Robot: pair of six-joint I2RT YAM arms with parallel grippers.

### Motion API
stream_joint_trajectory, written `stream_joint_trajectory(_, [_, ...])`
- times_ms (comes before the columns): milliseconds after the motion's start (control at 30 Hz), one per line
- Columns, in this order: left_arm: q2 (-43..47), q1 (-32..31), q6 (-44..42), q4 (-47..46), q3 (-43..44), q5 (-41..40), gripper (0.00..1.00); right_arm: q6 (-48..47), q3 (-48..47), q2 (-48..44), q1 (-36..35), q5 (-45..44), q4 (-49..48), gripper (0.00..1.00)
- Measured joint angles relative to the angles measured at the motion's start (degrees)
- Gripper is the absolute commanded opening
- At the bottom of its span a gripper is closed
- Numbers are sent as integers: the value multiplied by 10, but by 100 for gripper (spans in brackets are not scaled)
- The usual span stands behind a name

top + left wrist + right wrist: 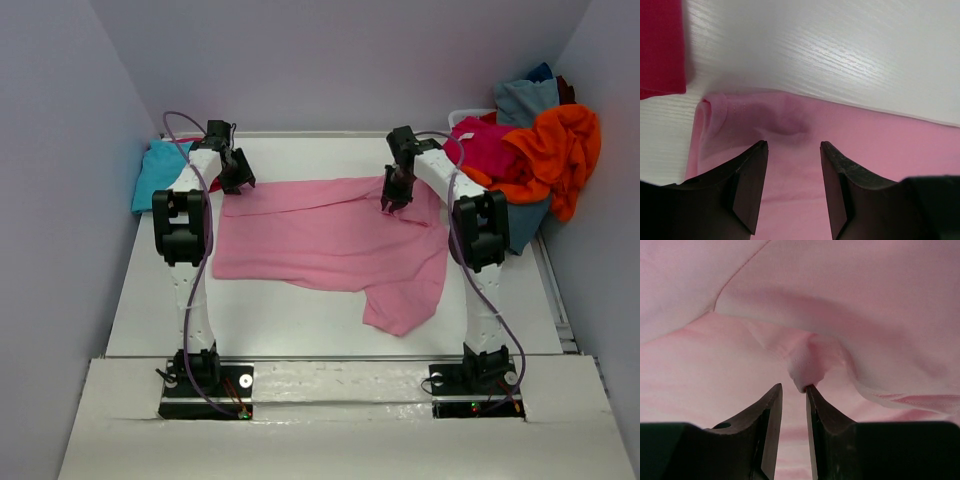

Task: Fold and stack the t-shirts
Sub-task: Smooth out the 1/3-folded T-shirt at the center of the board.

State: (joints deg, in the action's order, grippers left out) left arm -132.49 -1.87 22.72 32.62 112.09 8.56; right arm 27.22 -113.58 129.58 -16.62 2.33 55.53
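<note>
Obs.: the light pink soft cloth t-shirt (320, 240) lay spread on the white wood-grain surface (300, 320), body mostly flat. One sleeve trailed off its near right part toward the arm bases.

Left end effector (236, 178): over the far left corner of the pink shirt. In the left wrist view its two dark fingers (747, 175) stood apart above the cloth with nothing between them, so it was released. The shirt's folded edge and a small wrinkle lay just ahead of the fingertips. A deep red cloth piece (660, 45) lay on the surface just beyond that same corner, apart from the pink shirt.

Right end effector (395, 195): at the far right part of the pink shirt. In the right wrist view its fingers were drawn close together, with a small pucker of pink cloth at the tips, but it was not yet grasping the shirt. The cloth around the pucker rose in ridges.

Other garments:
- A turquoise soft cloth t-shirt (155, 175) lay left of the pink shirt, at the surface's edge.
- A heap lay right of and beyond the pink shirt: a magenta cloth t-shirt (490, 150), an orange cloth t-shirt (560, 150) draped over it, and a grey-blue cloth t-shirt (525, 100) at the top.
</note>
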Motion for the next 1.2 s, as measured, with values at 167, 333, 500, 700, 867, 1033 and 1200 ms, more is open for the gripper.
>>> stream_joint_trajectory(167, [0,0,0,0,0,0,57,0,-7,13,0,-4,0,31])
stream_joint_trajectory(333, [0,0,0,0,0,0,57,0,-7,15,0,-6,1,26])
stream_joint_trajectory(500, [0,0,-2,1,0,0,57,0,-7,15,0,-9,1,19])
stream_joint_trajectory(700, [0,0,-2,2,0,0,57,0,-7,15,0,-10,1,10])
stream_joint_trajectory(867, [0,0,-2,3,0,0,57,0,-7,15,0,-9,2,7])
stream_joint_trajectory(1033, [0,0,-2,3,0,0,57,-1,-7,15,-1,-4,5,7])
stream_joint_trajectory(1200, [0,0,-2,3,0,0,57,-3,-7,12,-5,7,11,7])
